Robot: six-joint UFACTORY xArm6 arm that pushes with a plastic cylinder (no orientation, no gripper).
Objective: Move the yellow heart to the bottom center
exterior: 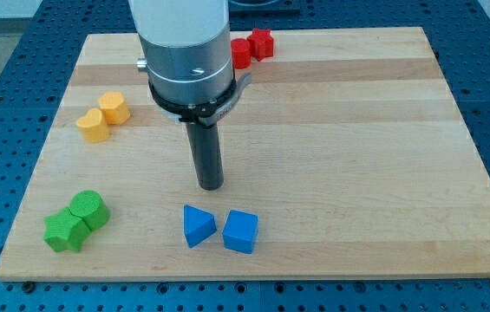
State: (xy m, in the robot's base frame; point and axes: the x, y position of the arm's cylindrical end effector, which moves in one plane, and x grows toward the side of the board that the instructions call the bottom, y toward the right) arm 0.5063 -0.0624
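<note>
Two yellow blocks sit side by side at the view's left. The lower-left one (93,126) looks like the yellow heart; the upper-right one (115,107) looks many-sided. Their shapes are hard to make out. My tip (212,185) rests on the board near the middle, well to the right of and below both yellow blocks, touching no block. It stands just above the blue pair near the view's bottom.
A blue triangle (198,225) and a blue cube (241,231) lie at bottom centre. Two green blocks (64,230) (88,209) sit at bottom left. Two red blocks (241,53) (262,43) sit at the top, partly behind the arm. The wooden board (357,156) ends close to every side.
</note>
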